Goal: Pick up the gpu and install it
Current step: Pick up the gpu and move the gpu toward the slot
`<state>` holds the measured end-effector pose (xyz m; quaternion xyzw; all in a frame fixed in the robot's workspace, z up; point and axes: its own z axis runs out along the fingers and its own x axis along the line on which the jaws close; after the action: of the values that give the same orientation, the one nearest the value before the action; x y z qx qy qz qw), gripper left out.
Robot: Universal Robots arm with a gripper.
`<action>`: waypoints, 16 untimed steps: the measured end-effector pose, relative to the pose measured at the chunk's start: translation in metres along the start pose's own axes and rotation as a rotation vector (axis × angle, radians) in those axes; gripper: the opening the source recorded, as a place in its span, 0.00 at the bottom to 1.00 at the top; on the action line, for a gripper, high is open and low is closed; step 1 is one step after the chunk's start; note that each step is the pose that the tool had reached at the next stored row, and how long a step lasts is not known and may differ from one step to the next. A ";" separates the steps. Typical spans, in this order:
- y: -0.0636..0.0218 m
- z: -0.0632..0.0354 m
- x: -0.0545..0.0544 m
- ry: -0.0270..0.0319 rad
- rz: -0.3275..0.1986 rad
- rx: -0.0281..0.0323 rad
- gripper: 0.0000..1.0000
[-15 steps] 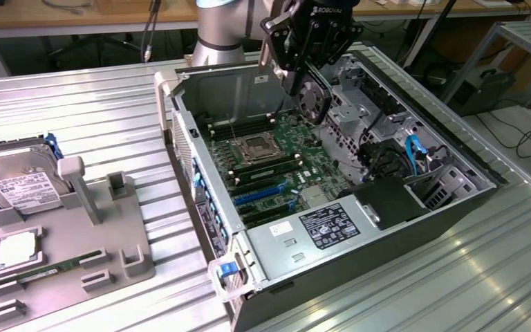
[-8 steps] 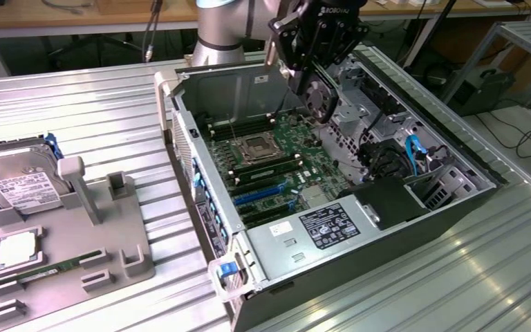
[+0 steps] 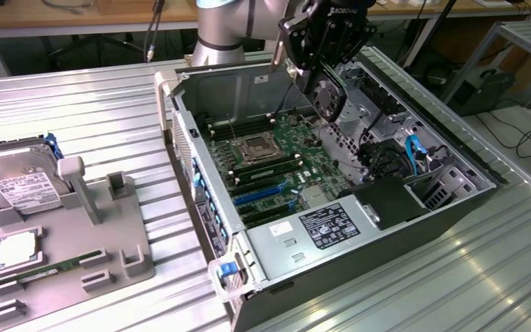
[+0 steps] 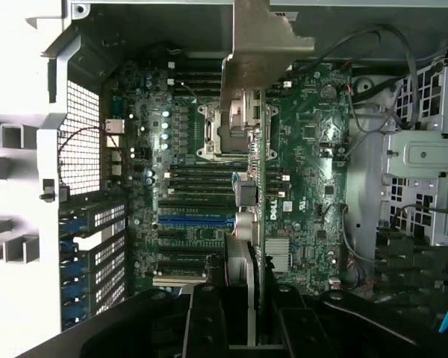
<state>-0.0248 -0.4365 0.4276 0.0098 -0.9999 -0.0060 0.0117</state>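
Observation:
The gpu [image 3: 328,95] hangs edge-down over the open computer case [image 3: 469,162], its dark face with the round black fan turned to the exterior camera. My gripper [image 3: 325,61] is shut on the card's upper edge. In the wrist view the gpu [image 4: 255,186] runs edge-on away from my gripper [image 4: 252,317], and its silvery end bracket [image 4: 263,52] is at the far end. Below it lies the green motherboard [image 3: 275,162] with its blue expansion slots [image 3: 260,195]. The card is above the board, over the processor socket [image 4: 228,130], and apart from the slots [image 4: 196,221].
A grey fixture tray [image 3: 118,235] sits at the exterior view's left. It carries a silver hard drive [image 3: 21,183], a green memory stick [image 3: 49,271] and a processor chip [image 3: 16,250]. Inside the case are the power supply [image 3: 332,225], blue cables [image 3: 411,153] and drive cages [image 4: 425,171].

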 end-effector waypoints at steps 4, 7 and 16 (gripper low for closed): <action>-0.0001 0.0002 -0.007 -0.0001 0.000 -0.0001 0.28; -0.0002 0.0005 -0.011 -0.0001 0.000 0.0000 0.28; -0.0004 0.0022 -0.020 -0.0018 0.000 0.0001 0.28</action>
<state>-0.0052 -0.4364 0.4249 0.0098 -0.9999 -0.0060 0.0108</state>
